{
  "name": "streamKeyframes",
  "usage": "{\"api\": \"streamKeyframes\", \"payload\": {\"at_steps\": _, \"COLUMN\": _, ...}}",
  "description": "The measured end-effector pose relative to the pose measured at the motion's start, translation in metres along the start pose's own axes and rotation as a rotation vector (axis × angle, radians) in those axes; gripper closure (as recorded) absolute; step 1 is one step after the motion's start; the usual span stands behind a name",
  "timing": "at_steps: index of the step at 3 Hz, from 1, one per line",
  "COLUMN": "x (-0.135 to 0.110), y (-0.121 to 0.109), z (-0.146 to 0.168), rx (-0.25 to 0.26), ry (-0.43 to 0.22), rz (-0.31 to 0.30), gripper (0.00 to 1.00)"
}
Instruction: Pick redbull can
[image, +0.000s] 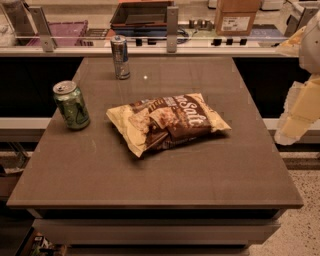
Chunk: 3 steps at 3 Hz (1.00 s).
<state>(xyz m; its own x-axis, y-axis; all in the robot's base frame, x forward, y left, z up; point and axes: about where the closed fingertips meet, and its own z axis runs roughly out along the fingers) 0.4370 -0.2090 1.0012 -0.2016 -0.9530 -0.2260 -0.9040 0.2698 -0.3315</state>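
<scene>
The redbull can stood upright in the frame's upper left. The gripper hung at the right edge, its state unclear. It should pass above the bag and grasp mid-can.

Matt table; glossy metal redbull can at 11 o'clock; crinkled glossy plastic bag centre; pale matt hand at 3 o'clock.
</scene>
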Motion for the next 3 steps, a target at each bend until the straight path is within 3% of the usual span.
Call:
{"api": "streamKeyframes", "payload": {"at_steps": 1, "x": -0.001, "y": -0.001, "z": -0.001, "rx": 0.005, "ry": -0.004, "rz": 0.000, "gripper": 0.00}}
{"api": "streamKeyframes", "payload": {"at_steps": 2, "x": -0.016, "y": -0.012, "z": -0.001, "rx": 0.043, "ry": -0.070, "rz": 0.014, "gripper": 0.00}}
{"api": "streamKeyframes", "payload": {"at_steps": 3, "x": -0.042, "y": -0.023, "z": 0.011, "rx": 0.075, "ry": -0.199, "rz": 0.066, "gripper": 0.00}}
